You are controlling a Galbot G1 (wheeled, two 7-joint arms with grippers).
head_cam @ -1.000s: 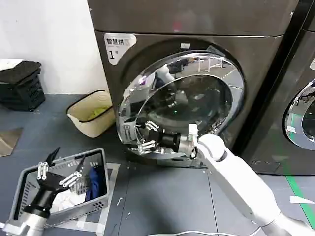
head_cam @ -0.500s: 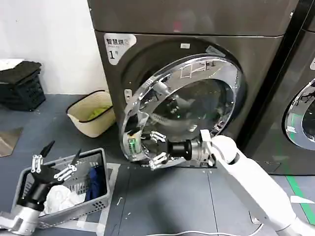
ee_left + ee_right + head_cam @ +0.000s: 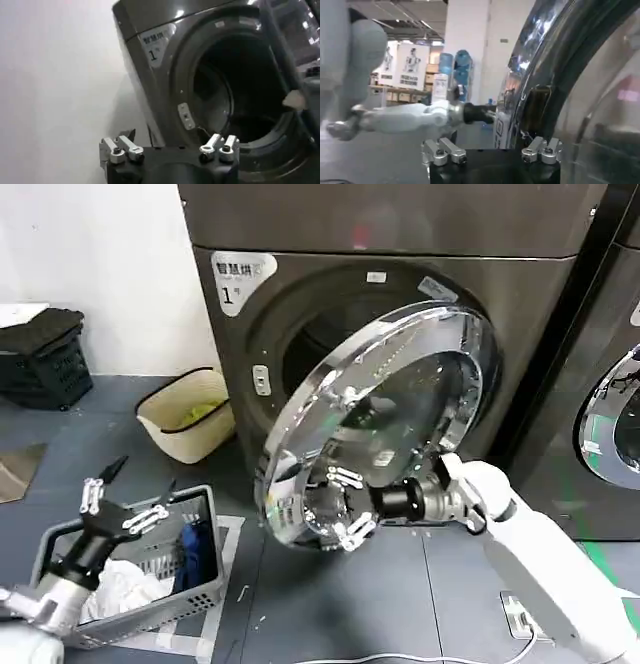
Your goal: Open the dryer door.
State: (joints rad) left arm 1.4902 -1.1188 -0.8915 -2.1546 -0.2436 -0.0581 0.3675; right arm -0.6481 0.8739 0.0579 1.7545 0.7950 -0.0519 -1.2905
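The dryer door (image 3: pixel 400 394), a chrome ring around dark glass, stands swung partly out from the dark grey machine with the white "1" sticker (image 3: pixel 243 279). Behind it the drum opening (image 3: pixel 310 344) shows. My right gripper (image 3: pixel 335 507) is at the door's lower free edge, open, with its fingers spread beside the rim. In the right wrist view the chrome door (image 3: pixel 560 60) rises close beside one finger of that gripper (image 3: pixel 491 149). My left gripper (image 3: pixel 128 499) hangs open over the basket. In its own view the left gripper (image 3: pixel 170 150) faces the drum opening (image 3: pixel 240 95).
A grey laundry basket (image 3: pixel 60 544) with clothes sits on the floor at the left. A beige bin (image 3: pixel 185 414) stands by the wall and a black crate (image 3: pixel 40 354) farther left. The neighbouring machine's chrome door (image 3: pixel 610 424) is at the right.
The door has swung farther out from the machine, and my right gripper has moved outward and rightward with its free edge. The left gripper shifted slightly above the basket.
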